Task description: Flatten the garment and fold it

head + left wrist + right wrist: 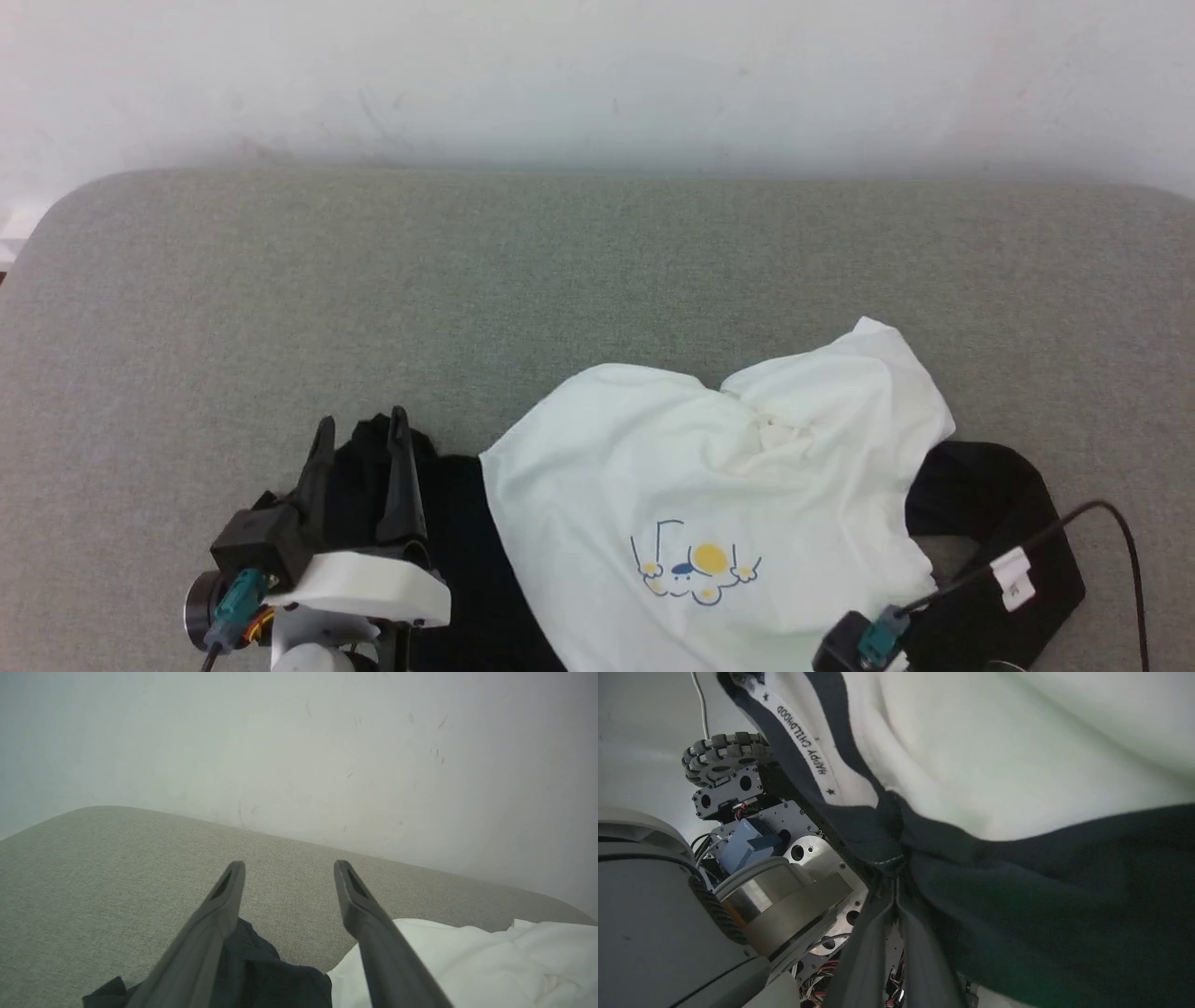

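Observation:
The garment [709, 467] lies crumpled on the grey cushion, white body up, with the yellow-and-blue print [695, 565] facing me. Black sleeves stick out at its left [462, 532] and right [990, 504]. My left gripper [361, 425] is open just above the left black sleeve [261, 970], its fingers pointing at the far wall and nothing between them [289, 865]. In the right wrist view my right gripper [894, 882] is shut on a bunch of black fabric beside the lettered neckline trim [803, 742]. White cloth [994, 765] hangs past it.
The grey upholstered surface [373, 280] runs wide to the left and back, ending at a white wall [597, 75]. A black cable [1102, 513] arcs over the right sleeve. My own base and a roller wheel [724, 756] show below the held cloth.

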Motion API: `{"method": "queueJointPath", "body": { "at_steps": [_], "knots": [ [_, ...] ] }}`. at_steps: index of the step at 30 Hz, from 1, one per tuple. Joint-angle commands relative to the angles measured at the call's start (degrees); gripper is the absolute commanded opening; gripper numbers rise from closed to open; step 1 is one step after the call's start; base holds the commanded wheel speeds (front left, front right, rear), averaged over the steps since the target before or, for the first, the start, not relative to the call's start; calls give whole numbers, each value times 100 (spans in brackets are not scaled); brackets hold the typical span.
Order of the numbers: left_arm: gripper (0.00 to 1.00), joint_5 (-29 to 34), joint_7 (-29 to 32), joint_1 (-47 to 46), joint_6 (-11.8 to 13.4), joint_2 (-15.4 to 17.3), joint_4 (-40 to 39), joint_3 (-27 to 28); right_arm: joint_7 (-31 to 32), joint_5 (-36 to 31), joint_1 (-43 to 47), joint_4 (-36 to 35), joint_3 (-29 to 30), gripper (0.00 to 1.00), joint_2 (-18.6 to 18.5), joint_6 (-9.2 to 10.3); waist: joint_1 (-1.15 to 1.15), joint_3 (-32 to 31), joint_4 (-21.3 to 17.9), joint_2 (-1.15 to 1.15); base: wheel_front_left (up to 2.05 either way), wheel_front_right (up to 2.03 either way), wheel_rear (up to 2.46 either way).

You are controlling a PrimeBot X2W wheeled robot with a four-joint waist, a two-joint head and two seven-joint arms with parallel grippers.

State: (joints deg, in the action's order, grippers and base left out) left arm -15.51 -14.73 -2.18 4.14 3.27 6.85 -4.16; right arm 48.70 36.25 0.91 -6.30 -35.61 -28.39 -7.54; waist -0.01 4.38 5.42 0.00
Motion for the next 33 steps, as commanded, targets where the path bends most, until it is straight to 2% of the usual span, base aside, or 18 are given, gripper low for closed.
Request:
{"method": "queueJointPath", "body": {
  "at_steps": [1,5,9,12,16,20,25,29,32,33],
  "knots": [
    [100,89,-27,84,-27,-17,13,15,2,-60,116,-12,76,100,28,5,1,-28,-17,0,0,0,0],
    [100,93,-27,94,-55,-20,28,7,-626,-351,214,-89,574,100,392,5,1,-57,7,0,0,0,0],
    [100,99,-27,115,-80,-22,47,15,-1779,-739,166,-146,1289,100,946,5,1,-76,62,0,0,0,0],
    [100,100,-27,120,-94,-23,51,23,-2488,-1332,83,28,1899,100,1362,5,1,-66,108,0,0,0,0],
    [100,100,-27,83,-111,-26,58,6,-2916,-2215,-81,477,2812,100,1975,5,1,-2,197,0,0,0,0],
    [100,81,-27,-1,-115,-30,61,-25,-2841,-2984,-318,963,3688,100,2415,5,1,81,319,0,0,0,0],
    [100,39,-27,-48,-101,-34,56,-32,-2274,-3416,-589,1505,4146,100,2539,5,1,186,412,0,0,0,0],
    [100,22,-27,-85,-99,-35,50,-36,-1981,-3313,-797,1842,4164,100,2548,5,1,274,448,0,0,0,0],
    [100,10,-27,-133,-96,-37,46,-33,-1635,-2959,-1011,2244,4038,100,2549,5,1,361,468,0,0,0,0],
    [100,8,-27,-150,-96,-37,46,-35,-1482,-2957,-1076,2372,3982,57,2550,5,1,388,476,0,0,0,0]
  ]
}}
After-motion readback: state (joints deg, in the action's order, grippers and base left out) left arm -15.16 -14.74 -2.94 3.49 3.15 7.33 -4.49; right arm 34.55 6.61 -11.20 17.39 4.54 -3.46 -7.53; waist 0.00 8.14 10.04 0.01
